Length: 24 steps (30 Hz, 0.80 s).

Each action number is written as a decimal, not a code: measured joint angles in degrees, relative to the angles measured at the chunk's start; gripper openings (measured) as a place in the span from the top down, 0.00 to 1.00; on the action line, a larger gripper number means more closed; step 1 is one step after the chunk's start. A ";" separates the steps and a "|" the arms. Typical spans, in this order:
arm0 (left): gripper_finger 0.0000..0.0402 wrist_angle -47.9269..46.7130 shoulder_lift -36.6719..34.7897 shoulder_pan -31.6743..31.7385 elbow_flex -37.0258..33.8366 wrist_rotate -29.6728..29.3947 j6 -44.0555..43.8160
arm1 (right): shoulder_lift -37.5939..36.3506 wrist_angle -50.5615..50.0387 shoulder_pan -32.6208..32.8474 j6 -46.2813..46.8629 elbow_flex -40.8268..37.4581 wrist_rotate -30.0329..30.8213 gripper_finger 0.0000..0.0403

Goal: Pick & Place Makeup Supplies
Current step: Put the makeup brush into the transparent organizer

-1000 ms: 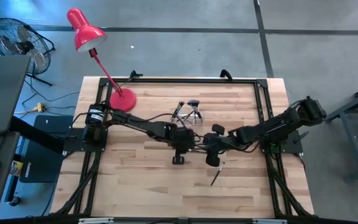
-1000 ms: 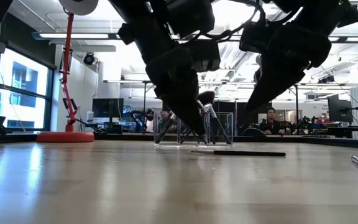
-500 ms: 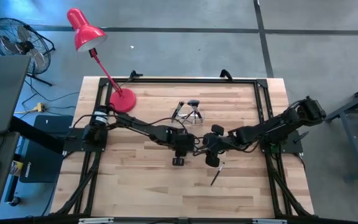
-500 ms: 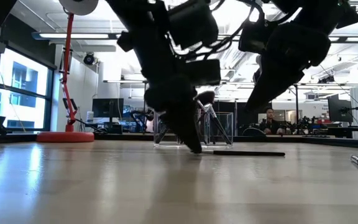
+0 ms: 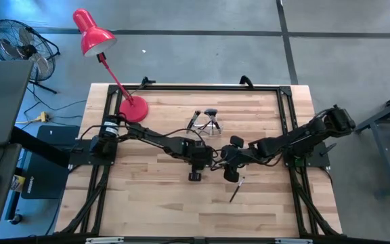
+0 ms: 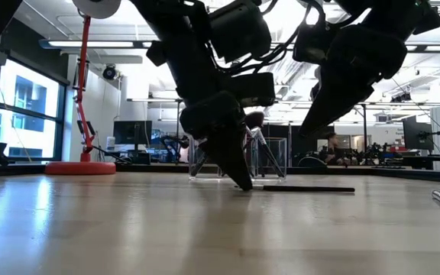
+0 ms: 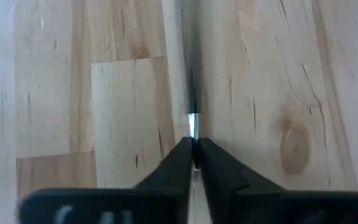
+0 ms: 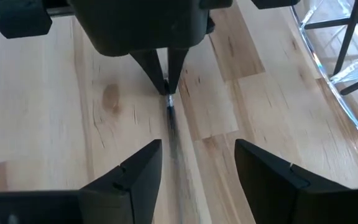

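Slim dark liner (image 7: pixel 193 93), pale woodgrain table (image 7: pixel 272 74).

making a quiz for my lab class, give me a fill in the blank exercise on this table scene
1. The left claw is pinched on one end of a thin dark makeup pencil lying on the ____ table.
2. The right claw has its fingers spread ____ over the same pencil.
3. The red desk lamp stands on the robot's ____ side of the table.

Missing words: wooden; open; left
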 joint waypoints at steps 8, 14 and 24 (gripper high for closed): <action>0.99 -0.50 0.06 0.00 -0.02 -0.12 -0.66 | 0.00 0.16 0.00 -0.01 0.00 -0.03 0.52; 0.99 -5.49 0.24 0.00 3.79 -0.16 -2.04 | 1.16 -0.76 0.02 -1.79 0.11 -0.30 0.51; 1.00 -14.73 0.67 0.07 9.21 -2.22 -1.04 | 7.03 3.59 1.34 -8.99 0.13 -1.29 0.52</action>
